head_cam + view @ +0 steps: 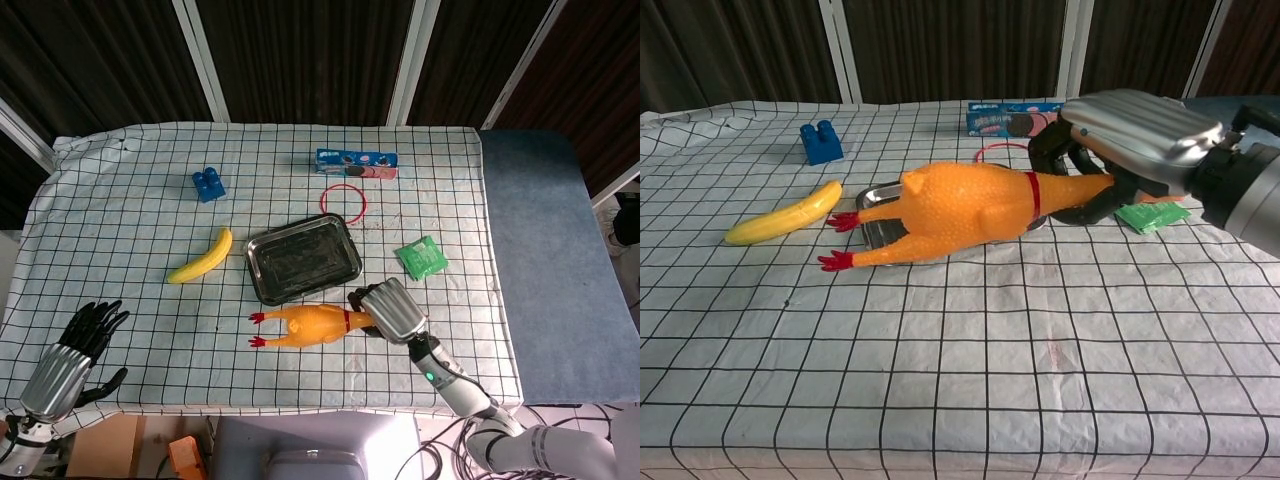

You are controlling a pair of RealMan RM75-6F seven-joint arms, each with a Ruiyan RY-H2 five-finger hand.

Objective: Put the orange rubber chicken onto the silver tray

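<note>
Fingers [1065,138] of your right hand [392,310] wrap the orange rubber chicken [310,324] by its neck, lifted beside the silver tray [303,261]; your left hand [72,352] hangs spread.

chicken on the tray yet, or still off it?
Off. The right hand holds the orange rubber chicken by its neck, lifted nearer the camera than the silver tray, which holds nothing.

Checked-cloth table [130,230]: tray [262,285], banana [201,258], block [208,184]
</note>
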